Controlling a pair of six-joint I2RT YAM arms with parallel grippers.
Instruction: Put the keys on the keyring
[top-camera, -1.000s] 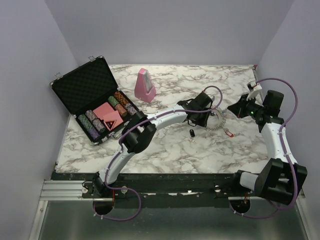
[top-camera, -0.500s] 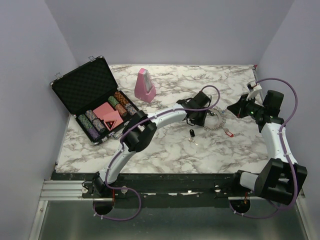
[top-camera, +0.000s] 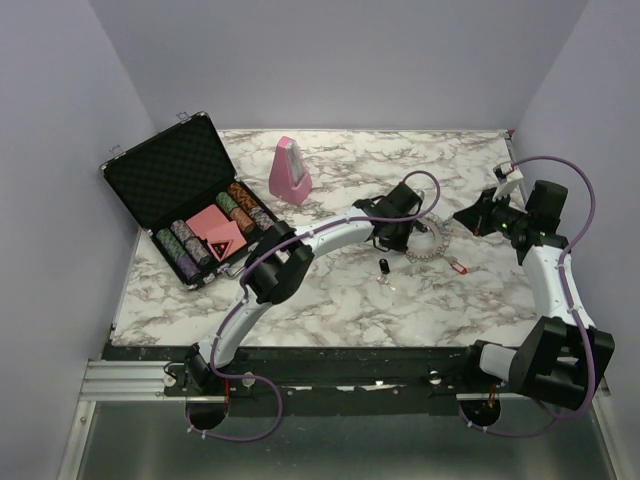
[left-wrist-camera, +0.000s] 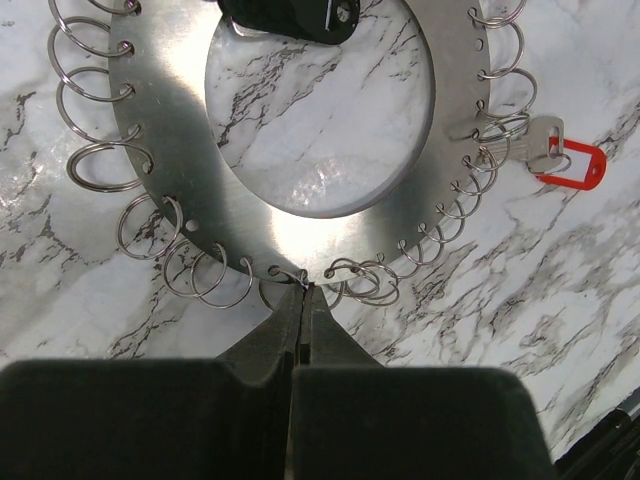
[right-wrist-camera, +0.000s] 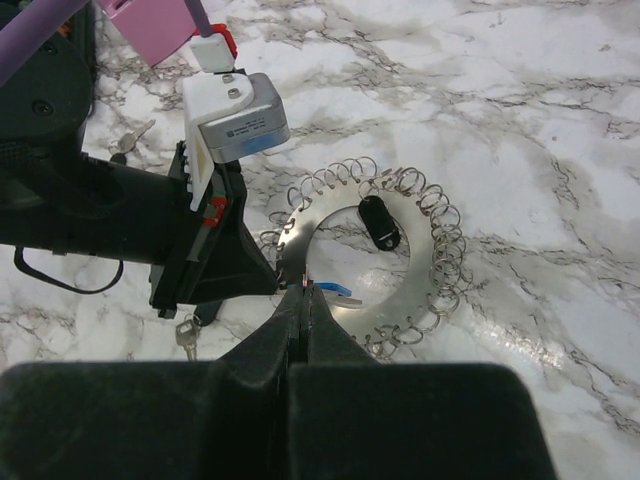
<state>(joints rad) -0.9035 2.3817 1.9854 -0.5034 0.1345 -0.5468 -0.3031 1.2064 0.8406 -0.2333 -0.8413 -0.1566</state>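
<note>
The keyring (top-camera: 432, 243) is a flat silver disc (left-wrist-camera: 180, 200) with a round hole and small split rings along its rim; it lies on the marble. My left gripper (left-wrist-camera: 303, 292) is shut on its near rim, at a small ring. My right gripper (right-wrist-camera: 305, 292) hovers above the disc (right-wrist-camera: 421, 306), shut on a blue-capped key (right-wrist-camera: 335, 291) that sticks out past its tips. A red-tagged key (left-wrist-camera: 570, 165) lies at the disc's edge. A black-capped key (left-wrist-camera: 290, 15) rests across the hole. Another black-capped key (top-camera: 383, 267) lies on the table.
A pink metronome (top-camera: 289, 172) stands at the back. An open black case of poker chips (top-camera: 190, 215) sits at the left edge. A loose key (right-wrist-camera: 187, 335) lies below the left gripper's body, another (right-wrist-camera: 125, 140) further back.
My left gripper's jaws closed onto the keyring's rim after easing slightly toward it. The right arm has not moved.
</note>
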